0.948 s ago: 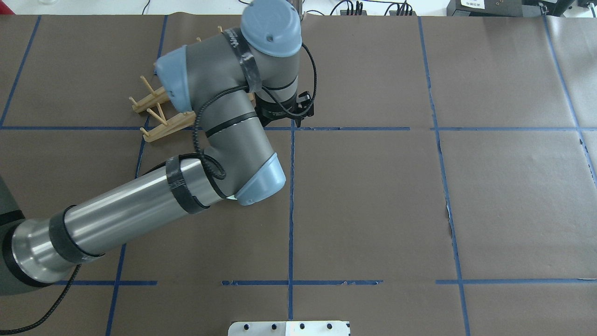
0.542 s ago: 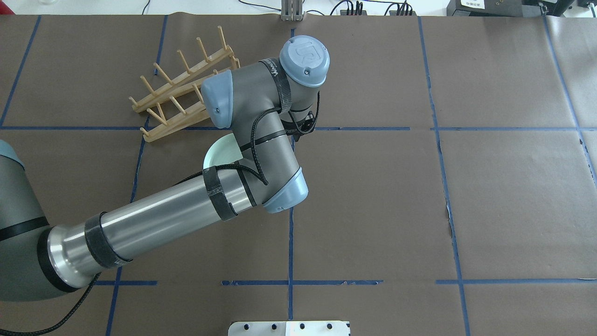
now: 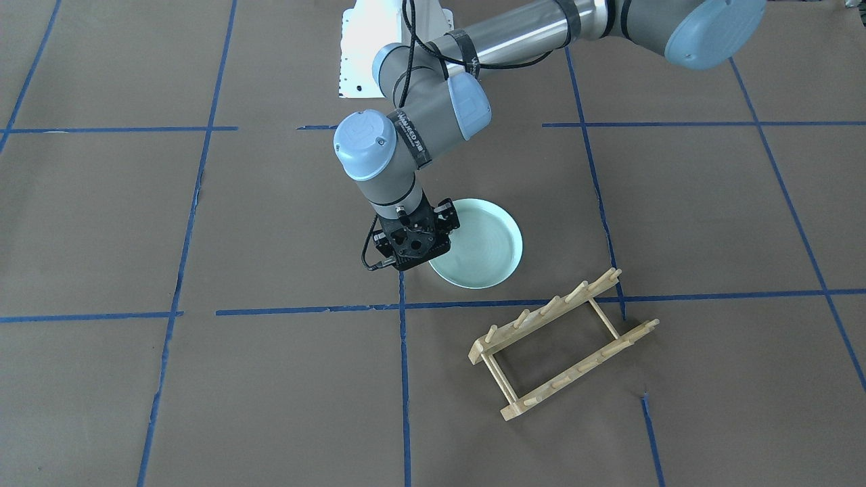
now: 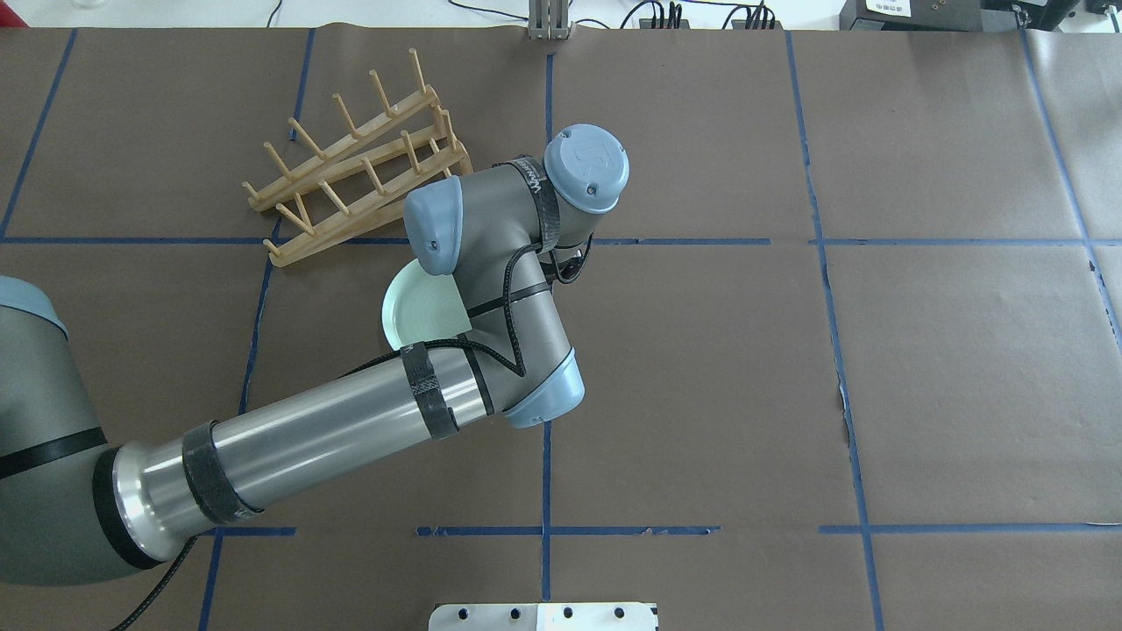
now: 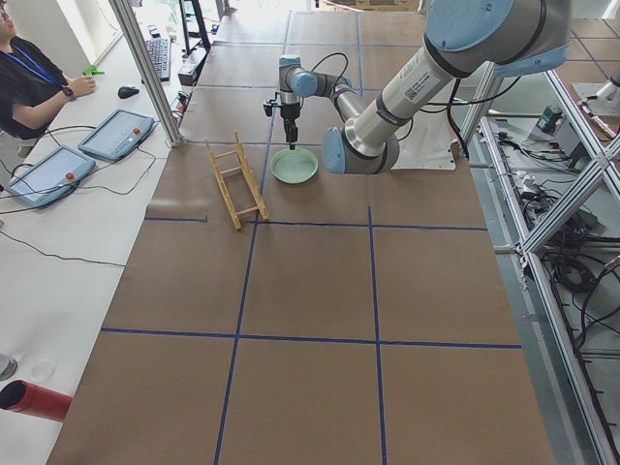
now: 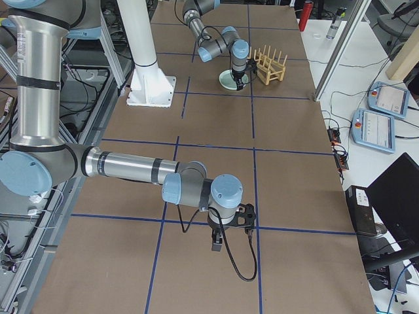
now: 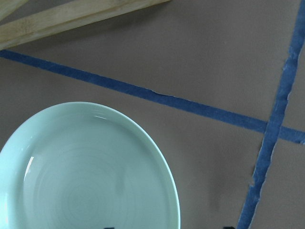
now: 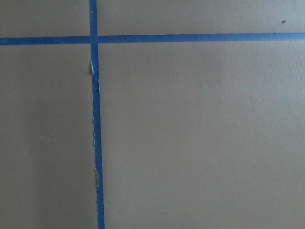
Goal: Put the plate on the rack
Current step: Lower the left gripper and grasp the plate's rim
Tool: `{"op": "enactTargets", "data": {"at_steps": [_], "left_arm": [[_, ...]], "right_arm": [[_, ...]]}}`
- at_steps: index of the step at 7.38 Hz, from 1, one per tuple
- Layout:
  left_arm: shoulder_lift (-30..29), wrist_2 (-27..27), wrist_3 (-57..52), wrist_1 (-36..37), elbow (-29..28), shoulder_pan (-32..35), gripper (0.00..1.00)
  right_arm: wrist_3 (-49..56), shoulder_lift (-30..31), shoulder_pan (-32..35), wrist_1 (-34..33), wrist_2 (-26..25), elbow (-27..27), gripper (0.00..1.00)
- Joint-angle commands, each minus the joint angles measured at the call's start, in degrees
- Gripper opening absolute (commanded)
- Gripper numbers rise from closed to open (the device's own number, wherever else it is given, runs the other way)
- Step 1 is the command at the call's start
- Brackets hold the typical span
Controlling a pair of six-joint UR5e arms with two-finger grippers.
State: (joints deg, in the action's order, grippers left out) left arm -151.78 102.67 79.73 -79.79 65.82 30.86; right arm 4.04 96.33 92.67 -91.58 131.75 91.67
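Nearest us, seen from the desk's right end, the right claw [image 6: 217, 243] hangs low over the brown desk [image 6: 294, 190], beside a crossing of blue tape lines [image 6: 294, 230]. We cannot tell whether it is open or closed. Much farther along, the plate [image 3: 484, 247] lies flat on the desk, right side up, just on the robot's side of one of those lines. The left claw [image 3: 411, 245] points down over the plate's rim on the robot's right. Its wrist view shows us only two dark tips at the bottom edge, well apart, so we read it as spread open, gripping nothing. Mostly beyond that line, near the plate but apart from it, the rack [image 3: 561, 352] stands with its pegs up.
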Motion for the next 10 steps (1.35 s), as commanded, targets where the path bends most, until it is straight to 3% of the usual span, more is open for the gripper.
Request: {"op": "enactTargets", "data": {"at_steps": [1, 6, 10], "left_arm": [[0.08, -1.24, -0.71, -0.62, -0.26, -0.10, 0.26], [0.26, -1.25, -2.73, -3.78, -0.60, -0.01, 0.28], [0.52, -1.33, -2.82, -5.81, -2.98, -0.01, 0.25]], "right_arm": [[0.00, 0.00, 0.05, 0.00, 0.00, 0.00, 1.00], [0.00, 0.00, 0.05, 0.00, 0.00, 0.00, 1.00], [0.00, 0.00, 0.05, 0.00, 0.00, 0.00, 1.00]]}}
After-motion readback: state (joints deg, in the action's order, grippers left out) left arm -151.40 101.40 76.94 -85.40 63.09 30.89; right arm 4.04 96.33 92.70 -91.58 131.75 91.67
